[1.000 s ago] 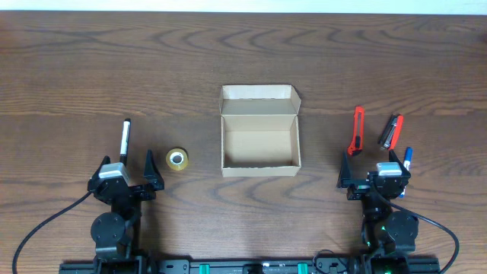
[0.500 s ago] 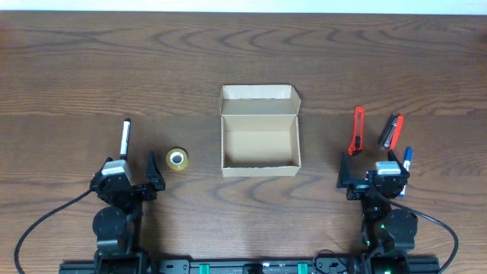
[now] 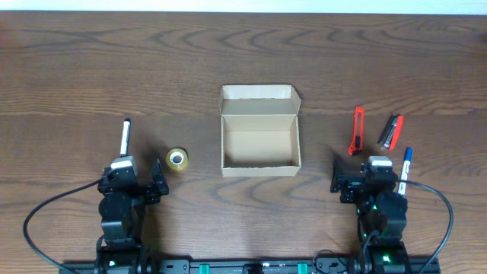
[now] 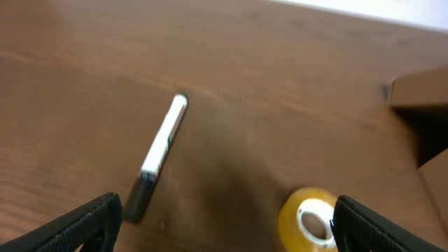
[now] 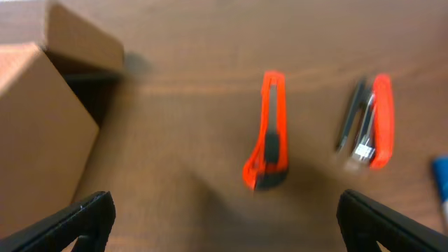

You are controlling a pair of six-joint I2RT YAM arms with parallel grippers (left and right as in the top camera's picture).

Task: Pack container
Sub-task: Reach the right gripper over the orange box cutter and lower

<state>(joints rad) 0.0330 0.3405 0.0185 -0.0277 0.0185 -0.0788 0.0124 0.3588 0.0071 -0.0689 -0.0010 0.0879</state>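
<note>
While the left gripper (image 3: 141,178) and right gripper (image 3: 367,179) sat at the 6 o'clock edge of the table (image 3: 76,61), the container (image 3: 259,137) stood at table centre, flap lid raised toward 12 o'clock. Left jaws were spread wide, nothing between them; tape roll (image 3: 177,159) at its 2 o'clock, white marker (image 3: 125,135) at 11. Right jaws were likewise wide and empty (wrist view blurred); orange cutter (image 3: 356,131) at 12, a red-and-black tool (image 3: 391,132), possibly a stapler, at 1.
</note>
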